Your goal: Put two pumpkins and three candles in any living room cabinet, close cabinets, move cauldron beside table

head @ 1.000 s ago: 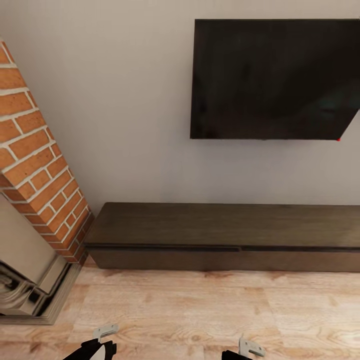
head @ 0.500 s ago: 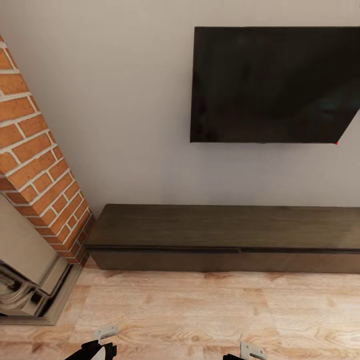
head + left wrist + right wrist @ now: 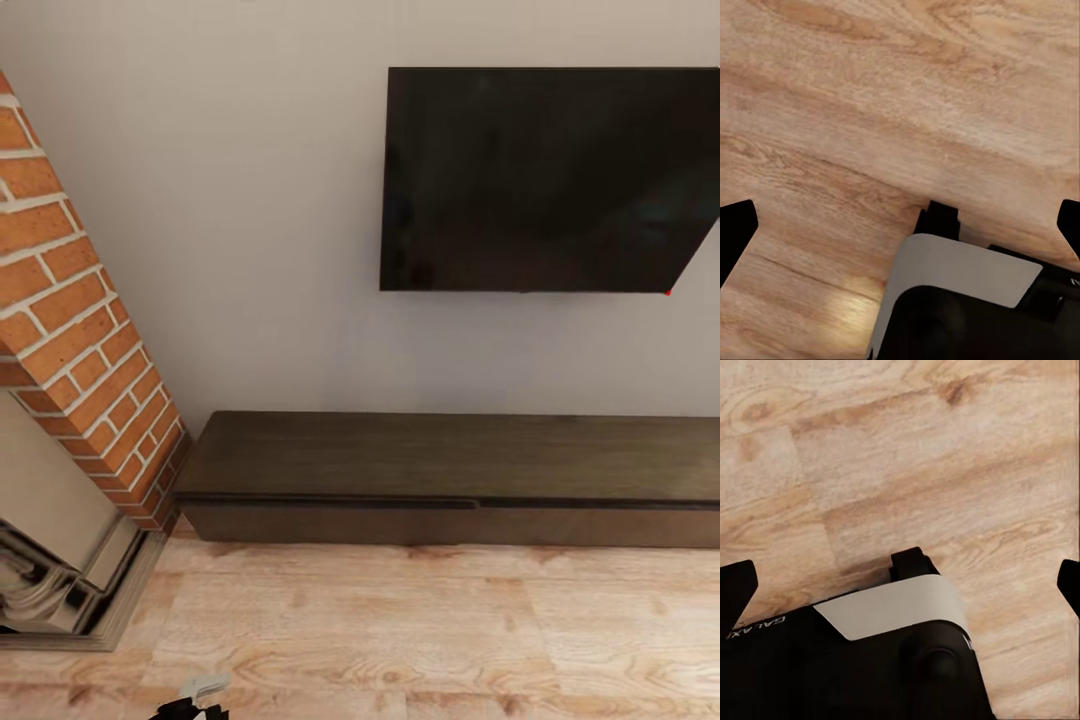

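1. Upward has gone the head view since a second ago: the TV (image 3: pixel 545 180) and the cabinet (image 3: pixel 450 478) sit lower in the picture, which reads as the camera tilting, not the furniture shifting. The left gripper (image 3: pixel 200 692) is now only a sliver at the lower edge, where more of both grippers showed before.

2. Cabinet: long and low, set against the wall under the TV, its long axis running left to right across the view. Its front seams look flush, so both doors appear closed. A brick fireplace (image 3: pixel 70 330) stands just beside its left end.

3. Pumpkins, candles and cauldron: I can place none of them from these pictures, so how far the task has gone cannot be judged.

4. Left gripper (image 3: pixel 900 225): its wrist view looks at the floor (image 3: pixel 870 97), dark fingertips at the two side edges, well apart, nothing between them.

5. Right gripper (image 3: pixel 900 585): likewise wide apart over bare floor, holding nothing.

6. Key relation: the cabinet lies straight ahead of the robot, across a stretch of floor, front facing it. Its left door is more nearly in line with the left arm, but neither arm looks within reach.
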You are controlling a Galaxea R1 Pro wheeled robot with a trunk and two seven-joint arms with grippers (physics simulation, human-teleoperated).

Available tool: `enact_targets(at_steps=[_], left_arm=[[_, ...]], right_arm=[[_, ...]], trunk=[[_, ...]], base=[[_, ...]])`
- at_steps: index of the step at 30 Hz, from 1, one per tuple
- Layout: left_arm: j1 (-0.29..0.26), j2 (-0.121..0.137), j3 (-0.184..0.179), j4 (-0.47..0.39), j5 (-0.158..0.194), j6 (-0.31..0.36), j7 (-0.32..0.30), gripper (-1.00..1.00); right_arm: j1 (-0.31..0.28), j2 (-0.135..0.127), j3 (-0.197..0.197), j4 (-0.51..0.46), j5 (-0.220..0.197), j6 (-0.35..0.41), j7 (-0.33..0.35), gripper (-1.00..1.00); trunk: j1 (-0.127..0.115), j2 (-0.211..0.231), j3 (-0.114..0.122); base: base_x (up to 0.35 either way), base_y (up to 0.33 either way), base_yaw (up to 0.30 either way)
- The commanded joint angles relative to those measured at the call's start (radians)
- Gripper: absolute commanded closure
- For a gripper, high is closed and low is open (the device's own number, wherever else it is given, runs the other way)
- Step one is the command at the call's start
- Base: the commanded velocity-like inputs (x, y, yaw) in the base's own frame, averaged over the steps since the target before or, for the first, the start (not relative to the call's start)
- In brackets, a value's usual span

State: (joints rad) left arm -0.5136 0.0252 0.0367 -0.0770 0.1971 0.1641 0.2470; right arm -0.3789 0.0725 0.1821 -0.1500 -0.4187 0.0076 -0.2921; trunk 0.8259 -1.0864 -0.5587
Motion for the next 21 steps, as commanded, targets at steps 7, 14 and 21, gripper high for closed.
enact_targets(at_steps=[7,14,21], left_arm=[[0.063,0.002,-0.001,0.05,-0.01,-0.087,0.001,-1.0],[0.122,0.002,-0.001,0.054,-0.014,-0.127,0.002,-1.0],[0.18,0.003,-0.001,0.054,-0.016,-0.178,0.002,-1.0]], right_arm=[[0.0,-0.031,0.0,0.039,0.0,-0.013,0.0,-1.0],[0.012,-0.035,0.0,0.094,-0.001,-0.148,0.0,-1.0],[0.051,-0.035,0.002,0.11,-0.001,-0.18,0.001,-1.0]], trunk=[[-0.027,0.049,0.022],[-0.054,0.098,0.044],[-0.081,0.147,0.066]], base=[[0.0,0.0,0.0],[0.0,0.0,0.0],[0.0,0.0,0.0]])
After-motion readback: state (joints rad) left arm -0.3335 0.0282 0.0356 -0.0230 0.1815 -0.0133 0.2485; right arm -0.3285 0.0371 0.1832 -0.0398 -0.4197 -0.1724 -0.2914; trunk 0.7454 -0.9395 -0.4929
